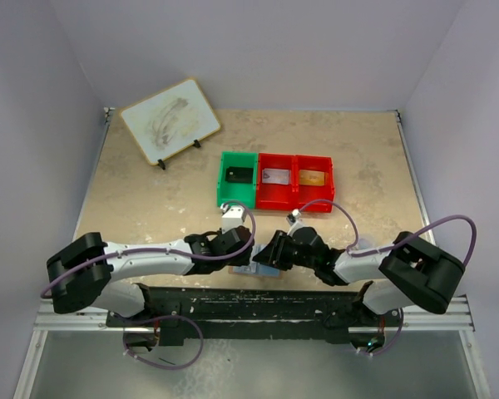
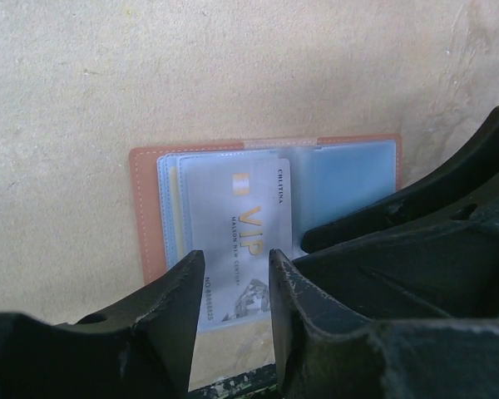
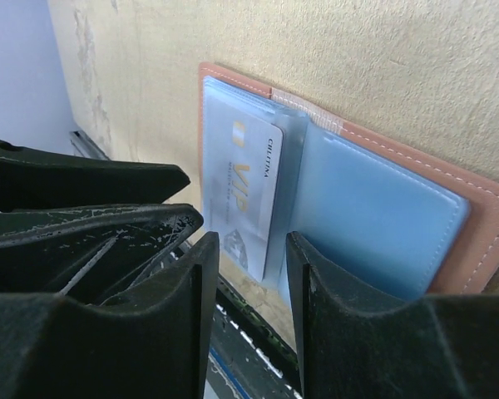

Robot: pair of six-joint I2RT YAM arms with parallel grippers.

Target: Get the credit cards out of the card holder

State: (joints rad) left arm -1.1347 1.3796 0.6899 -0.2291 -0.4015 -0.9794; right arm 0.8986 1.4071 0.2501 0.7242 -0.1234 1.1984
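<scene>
The card holder (image 2: 341, 179) lies spread open and flat on the desk (image 2: 233, 66), close to its near edge, midway between the two arms. Its pale blue inner panels face up and its tan cover shows as a border around them. One card (image 2: 241, 224), marked VIP, sticks partway out of the left sleeve, with its free end pointing toward the holder's middle fold. That end offers something to pinch, and the open, flat holder leaves the sleeves easy to reach.

The left tool (image 2: 233, 253) comes in low from the left side. Its fingers (image 2: 179, 307) stand partly apart on either side of the card's free end. They do not grip the card yet but only bracket it.

The right tool (image 3: 248, 241) is also about half spread, with nothing yet gripped between its jaws. One of its fingers (image 2: 358, 220) lies across the right blue panel, probably to pin the holder down while the card slides out.

Farther back on the desk, well apart from the holder, stand a green bin (image 1: 237, 176) and a red bin (image 1: 295, 179) side by side.
</scene>
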